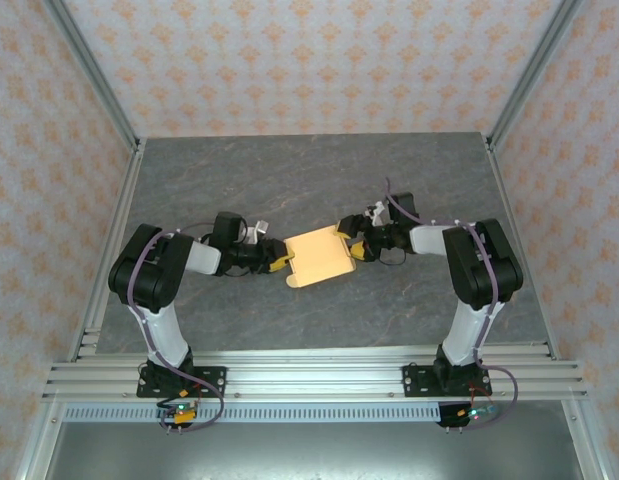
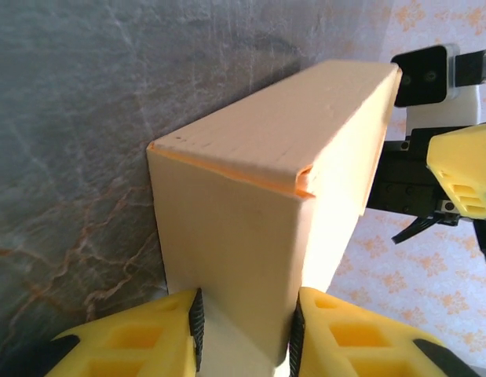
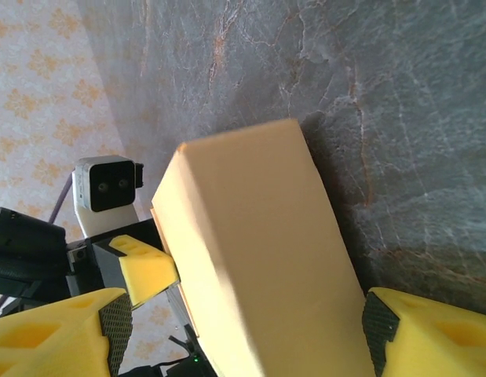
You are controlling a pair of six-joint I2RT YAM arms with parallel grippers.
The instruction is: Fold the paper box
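Note:
The paper box (image 1: pixel 319 257) is a light tan, folded shallow box held between the two arms at mid-table. My left gripper (image 1: pixel 282 262) holds its left end. In the left wrist view both black pads (image 2: pixel 197 326) press the sides of the paper box (image 2: pixel 250 204), so the left gripper (image 2: pixel 246 318) is shut on it. My right gripper (image 1: pixel 351 246) is at the box's right end. In the right wrist view its fingers (image 3: pixel 384 322) stand wide either side of the paper box (image 3: pixel 258 259), with a gap at the left pad. The right gripper (image 3: pixel 243 334) is open.
The grey marbled table (image 1: pixel 289 180) stretches behind and beside the box. Patterned walls and metal corner posts (image 1: pixel 94 75) enclose it. An aluminium rail (image 1: pixel 309 375) runs along the near edge, carrying both arm bases.

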